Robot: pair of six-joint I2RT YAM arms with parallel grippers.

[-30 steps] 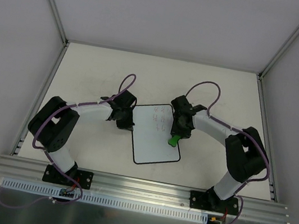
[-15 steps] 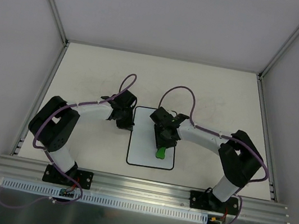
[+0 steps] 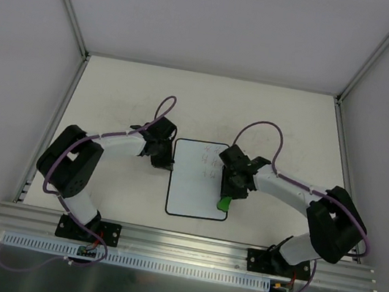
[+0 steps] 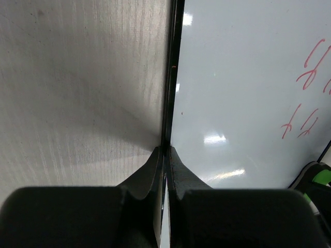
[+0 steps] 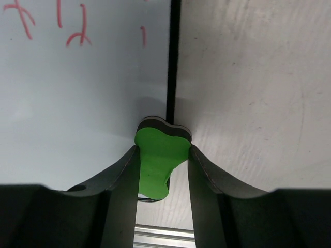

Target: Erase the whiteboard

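The whiteboard [image 3: 191, 190] lies flat near the table's front, white with a thin black border. Faint red scribbles [image 3: 212, 161] remain in its upper right; they also show in the left wrist view [image 4: 309, 62] and in the right wrist view [image 5: 72, 31]. My left gripper [image 3: 167, 164] is shut on the board's left edge [image 4: 166, 149]. My right gripper [image 3: 226, 198] is shut on the green eraser [image 3: 223, 203], which rests over the board's right border near the lower right corner [image 5: 160, 155].
The cream tabletop [image 3: 128, 98] surrounds the board. An aluminium rail [image 3: 186, 245] runs along the near edge, just below the eraser in the right wrist view [image 5: 155, 235]. Grey enclosure walls stand at both sides and behind.
The board turned from tilted to square with the table edge. My right gripper swept the eraser left onto the board's middle, then right and down to its right edge. The left gripper kept its hold.
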